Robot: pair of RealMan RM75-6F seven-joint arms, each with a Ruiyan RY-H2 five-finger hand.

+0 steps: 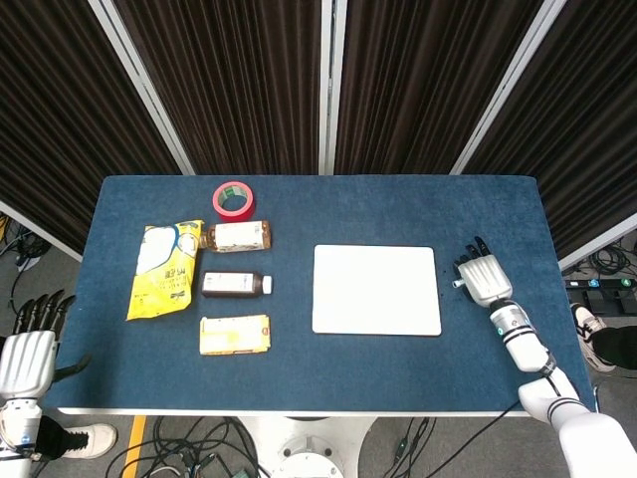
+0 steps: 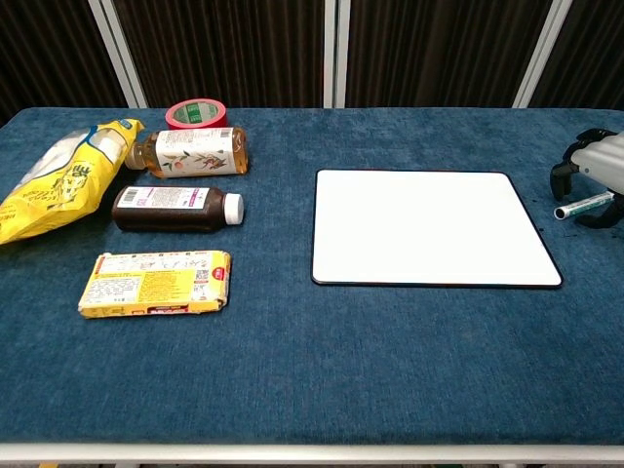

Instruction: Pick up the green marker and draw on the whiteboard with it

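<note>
A white-backed right robot hand [image 1: 484,279] hovers directly over the slim green-and-white marker pen [image 2: 583,206], which lies flat on the blue cloth-covered surface [image 1: 328,368] just beside the right edge of the white rectangular whiteboard [image 1: 376,290]. Dark fingers [image 2: 560,178] curl down on either side of the pen, but whether they have actually closed on it cannot be told from either view. The marker looks light, rigid and smooth, likely to roll or slip, so a pinch across the middle of its barrel seems the safest hold. The left robot hand [image 1: 25,349] hangs off the near left corner of the surface, its fingers apart, holding nothing.
</note>
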